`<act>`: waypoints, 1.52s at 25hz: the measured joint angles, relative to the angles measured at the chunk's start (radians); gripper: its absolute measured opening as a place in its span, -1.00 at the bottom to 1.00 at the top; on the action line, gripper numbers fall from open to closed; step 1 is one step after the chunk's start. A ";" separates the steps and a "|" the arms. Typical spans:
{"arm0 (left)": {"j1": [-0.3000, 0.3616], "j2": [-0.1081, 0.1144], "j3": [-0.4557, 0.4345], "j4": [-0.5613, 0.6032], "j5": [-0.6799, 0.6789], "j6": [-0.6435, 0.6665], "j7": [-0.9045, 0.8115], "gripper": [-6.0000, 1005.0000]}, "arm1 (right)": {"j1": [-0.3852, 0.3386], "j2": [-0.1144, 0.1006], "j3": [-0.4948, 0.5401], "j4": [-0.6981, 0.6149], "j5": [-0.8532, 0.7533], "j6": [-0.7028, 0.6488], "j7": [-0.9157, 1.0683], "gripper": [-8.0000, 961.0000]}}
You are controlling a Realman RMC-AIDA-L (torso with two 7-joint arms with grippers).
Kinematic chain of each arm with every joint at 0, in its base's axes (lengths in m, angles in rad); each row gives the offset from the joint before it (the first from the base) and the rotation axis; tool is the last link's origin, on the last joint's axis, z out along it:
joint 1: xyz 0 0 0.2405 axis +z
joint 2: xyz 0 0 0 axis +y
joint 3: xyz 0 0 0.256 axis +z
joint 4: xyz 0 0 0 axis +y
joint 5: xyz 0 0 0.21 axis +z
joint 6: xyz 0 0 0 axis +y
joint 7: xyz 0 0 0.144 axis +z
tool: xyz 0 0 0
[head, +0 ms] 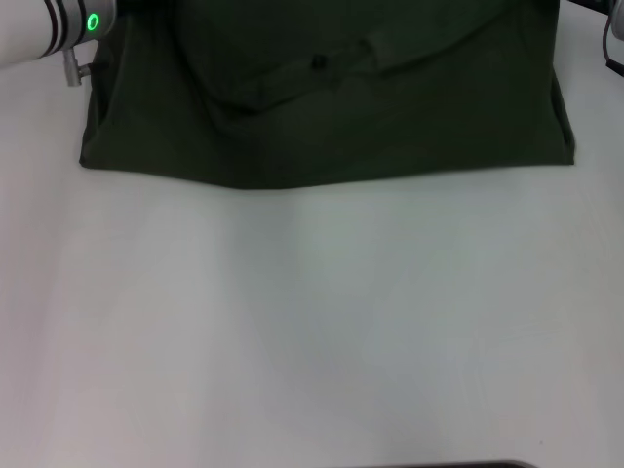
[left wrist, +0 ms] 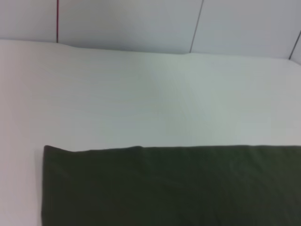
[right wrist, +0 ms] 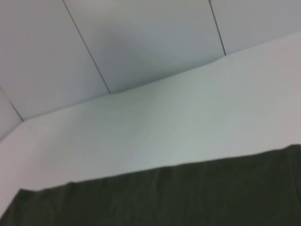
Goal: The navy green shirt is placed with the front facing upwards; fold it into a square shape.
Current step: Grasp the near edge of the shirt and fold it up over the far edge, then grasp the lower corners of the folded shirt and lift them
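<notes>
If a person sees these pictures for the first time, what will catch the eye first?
First, the dark olive-green cotton shirt, lying at the far side of the white table with a straight edge toward the robot. Next, a small green light ring on the left arm, at that shirt's far left corner. The near half of the table shows only white surface.

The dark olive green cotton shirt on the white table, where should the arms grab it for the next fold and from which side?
Probably the two near corners of the dark olive green cotton shirt, left and right, approached from the outer sides. The near edge lies flat and fairly straight on the white table, with both corners exposed. The left arm sits at the shirt's far left corner.
</notes>
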 joint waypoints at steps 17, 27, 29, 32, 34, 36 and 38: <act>0.008 0.002 0.012 -0.018 0.000 -0.018 0.057 -0.57 | -0.027 -0.002 -0.013 0.041 0.000 0.010 -0.002 -0.54; 0.128 0.001 0.005 0.160 -0.002 0.105 -0.012 0.27 | -0.094 -0.073 -0.053 -0.044 -0.017 -0.242 0.106 -0.04; 0.150 0.001 0.005 0.189 -0.012 0.129 -0.019 0.39 | -0.101 -0.077 -0.059 -0.049 -0.020 -0.248 0.110 0.04; 0.169 0.000 0.009 0.205 -0.033 0.157 -0.019 0.51 | -0.108 -0.087 -0.060 -0.055 -0.027 -0.276 0.117 0.43; 0.180 0.001 0.008 0.215 -0.044 0.198 -0.018 0.59 | -0.121 -0.098 -0.060 -0.069 -0.030 -0.347 0.122 0.68; 0.196 0.005 -0.008 0.244 -0.047 0.282 -0.017 0.67 | -0.149 -0.108 -0.059 -0.103 -0.032 -0.457 0.135 0.82; 0.220 0.011 -0.041 0.293 -0.047 0.394 -0.018 0.67 | -0.186 -0.115 -0.060 -0.146 -0.034 -0.555 0.167 0.96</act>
